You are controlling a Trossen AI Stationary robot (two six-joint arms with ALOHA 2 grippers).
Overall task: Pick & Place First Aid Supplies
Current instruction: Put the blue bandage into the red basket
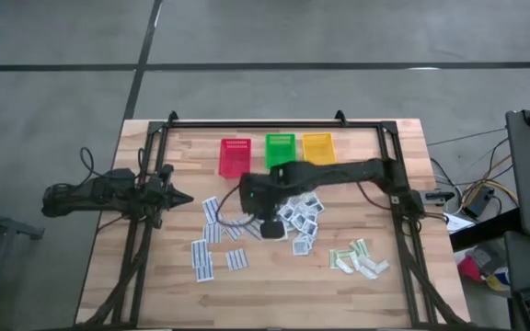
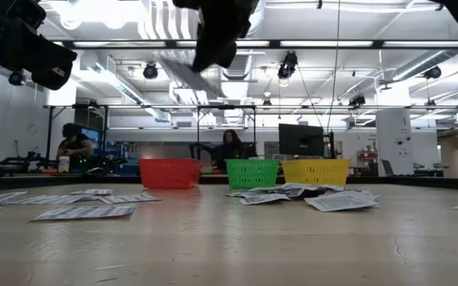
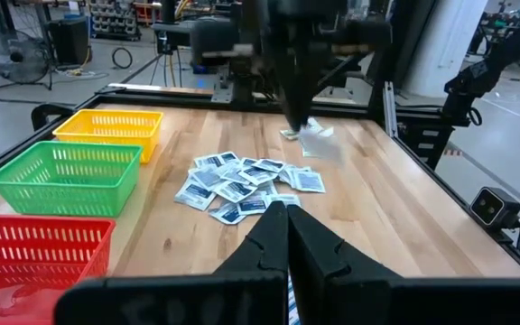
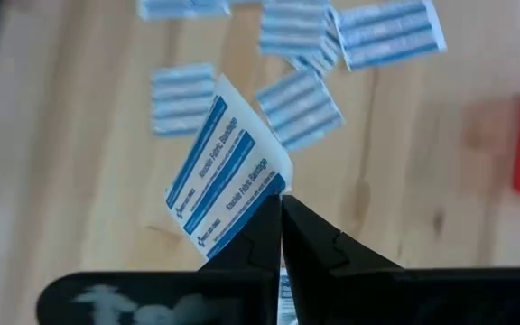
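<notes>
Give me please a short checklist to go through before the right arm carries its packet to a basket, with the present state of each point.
1. Grip: the right gripper is shut on an oblong white packet with blue stripes, pinched at one edge. Ok.
2. Only one packet held: a single packet shows between the fingers. Ok.
3. Packet lifted off the wooden table: it hangs above the loose striped packets. Ok.
4. Which basket it belongs in, the red plastic basket, green one or yellow one: cannot tell.
5. Left gripper is shut and empty, at the table's left edge, away from the baskets. Ok.
</notes>
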